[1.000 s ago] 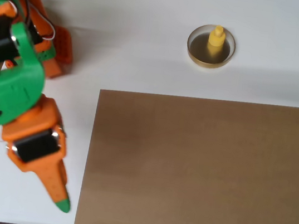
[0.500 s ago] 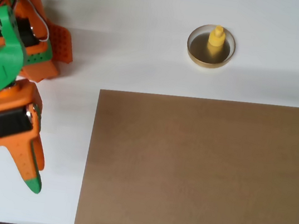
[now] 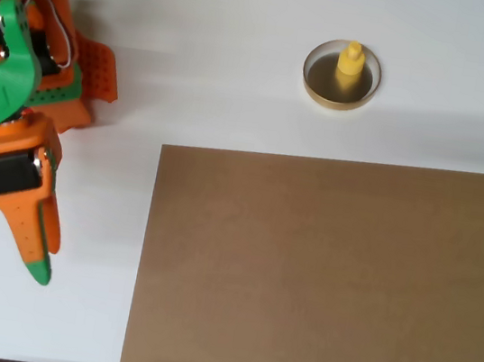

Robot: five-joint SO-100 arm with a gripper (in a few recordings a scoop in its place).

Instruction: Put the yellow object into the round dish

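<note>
Yellow object: relative to the orange, green-tipped gripper (image 3: 37, 261) near the worktop's left edge, fingers open and empty, the small yellow plastic knobbed piece (image 3: 350, 62) stands upright, well apart toward the far right, inside the gold-rimmed round dish (image 3: 315, 87).

The arm (image 3: 9, 92) runs off the left edge, perhaps hiding its base.
</note>
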